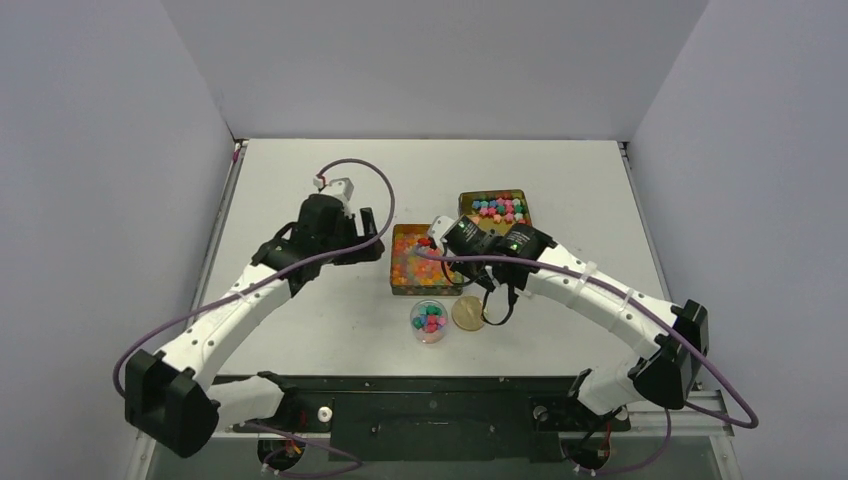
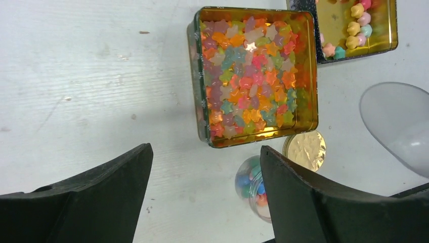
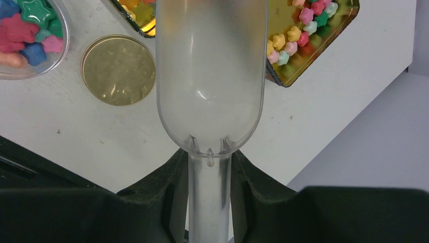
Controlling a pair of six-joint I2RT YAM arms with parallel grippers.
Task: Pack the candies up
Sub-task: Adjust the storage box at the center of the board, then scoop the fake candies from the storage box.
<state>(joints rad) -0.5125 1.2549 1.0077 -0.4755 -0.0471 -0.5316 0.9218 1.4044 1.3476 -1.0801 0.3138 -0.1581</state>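
Note:
Glossy translucent candies [image 1: 414,262] fill a gold square tin [image 2: 202,81]; they also show in the left wrist view [image 2: 253,71]. Opaque candies [image 1: 500,209] lie in a second gold tin [image 3: 349,20], also seen in the right wrist view [image 3: 298,33]. More opaque candies sit in the small clear jar [image 1: 429,320]. My right gripper [image 3: 210,195] is shut on the handle of a clear empty scoop [image 3: 210,76], held above the table between the tins; it shows in the top view [image 1: 462,240]. My left gripper [image 2: 205,195] is open and empty, left of the translucent tin [image 1: 368,235].
A flat round gold lid [image 1: 467,313] lies right of the jar, also in the right wrist view [image 3: 119,70] and the left wrist view [image 2: 304,150]. The jar [image 2: 250,185] stands just in front of the translucent tin. The scoop's bowl [image 2: 399,126] hangs at that view's right.

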